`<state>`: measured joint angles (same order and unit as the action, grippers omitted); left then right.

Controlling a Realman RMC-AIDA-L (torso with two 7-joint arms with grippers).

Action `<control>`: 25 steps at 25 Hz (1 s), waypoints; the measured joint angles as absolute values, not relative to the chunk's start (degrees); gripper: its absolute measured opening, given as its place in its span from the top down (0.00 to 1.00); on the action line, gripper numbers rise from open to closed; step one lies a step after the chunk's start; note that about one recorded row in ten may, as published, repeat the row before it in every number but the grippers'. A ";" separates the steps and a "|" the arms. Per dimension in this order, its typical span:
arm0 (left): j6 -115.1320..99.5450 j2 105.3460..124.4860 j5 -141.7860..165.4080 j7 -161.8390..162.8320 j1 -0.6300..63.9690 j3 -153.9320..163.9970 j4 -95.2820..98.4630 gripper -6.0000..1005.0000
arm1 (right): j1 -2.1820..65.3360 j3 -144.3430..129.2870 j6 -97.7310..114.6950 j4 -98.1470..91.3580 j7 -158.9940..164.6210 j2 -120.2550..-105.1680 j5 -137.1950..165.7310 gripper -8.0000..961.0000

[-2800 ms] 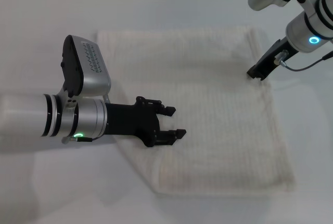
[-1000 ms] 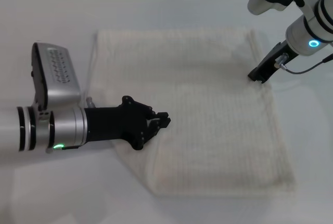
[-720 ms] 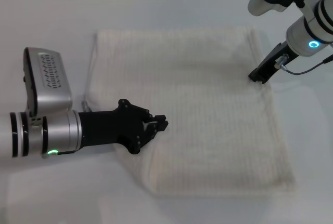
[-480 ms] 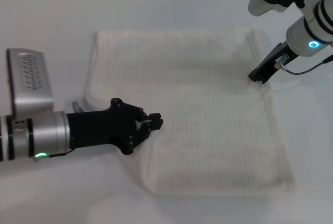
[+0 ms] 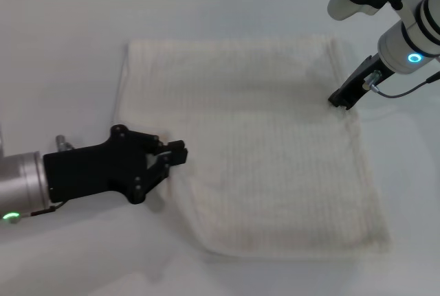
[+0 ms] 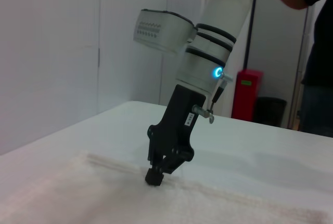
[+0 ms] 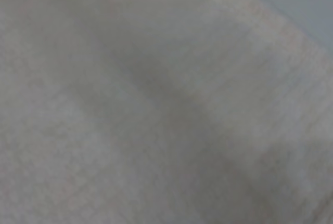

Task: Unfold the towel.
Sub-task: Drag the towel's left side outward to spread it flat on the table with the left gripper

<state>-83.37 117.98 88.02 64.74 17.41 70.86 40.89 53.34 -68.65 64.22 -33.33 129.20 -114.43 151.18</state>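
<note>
Towel (image 5: 261, 145): spread flat on white table (image 5: 62, 49), bare surface all round. Left gripper (image 5: 177, 153): horizontal, fingers pinched on the towel's left edge. Right gripper (image 5: 337, 101): angled down, tips closed, pressing the far right edge.

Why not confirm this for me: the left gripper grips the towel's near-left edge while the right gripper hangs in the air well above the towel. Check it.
Not quite. The right gripper is not in the air: its tip presses down on the towel at the far-right edge, as the left wrist view shows. The left gripper does grip the near-left edge.
</note>
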 joint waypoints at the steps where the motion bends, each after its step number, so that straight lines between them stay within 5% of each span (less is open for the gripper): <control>1: -83.37 117.98 88.02 64.74 17.41 70.86 40.89 0.93 | 53.35 -68.64 64.24 -33.35 129.20 -114.43 151.18 0.99; 25: -87.76 117.24 88.51 59.94 12.78 65.52 40.29 0.93 | 53.35 -68.64 64.47 -33.29 129.70 -114.43 151.17 0.99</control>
<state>-87.76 117.24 88.51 59.94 12.78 65.52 40.29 53.35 -68.64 64.47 -33.29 129.70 -114.43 151.17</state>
